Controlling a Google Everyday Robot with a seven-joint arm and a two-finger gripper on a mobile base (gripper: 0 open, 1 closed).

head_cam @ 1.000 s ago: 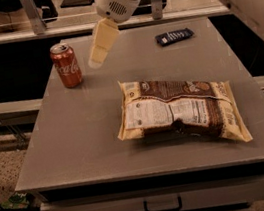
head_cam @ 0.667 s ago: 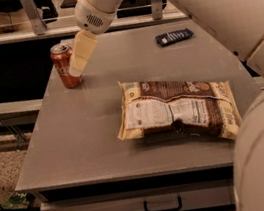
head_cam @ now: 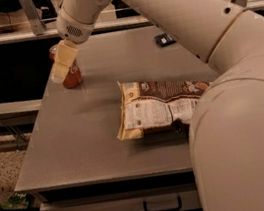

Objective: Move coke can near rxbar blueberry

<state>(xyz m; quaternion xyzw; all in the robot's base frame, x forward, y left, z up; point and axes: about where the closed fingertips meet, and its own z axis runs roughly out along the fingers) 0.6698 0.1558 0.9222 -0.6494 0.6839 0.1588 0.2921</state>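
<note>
The coke can (head_cam: 73, 77) stands upright near the table's far left corner, red with a silver top, its left side and top partly covered by my gripper. My gripper (head_cam: 62, 63) is at the can's upper left, in front of it. I cannot tell if it touches the can. The rxbar blueberry (head_cam: 163, 40) lies flat at the far right of the table, a dark wrapper partly hidden behind my arm.
A large cream-and-brown snack bag (head_cam: 156, 107) lies in the middle of the grey table (head_cam: 77, 142). My arm (head_cam: 201, 39) crosses the right side of the view and hides the table's right part. A drawer handle (head_cam: 162, 206) shows below the front edge.
My gripper has moved left and down from beside the can to right in front of it. The arm now fills much more of the right side. The can, bar and bag have not moved.
</note>
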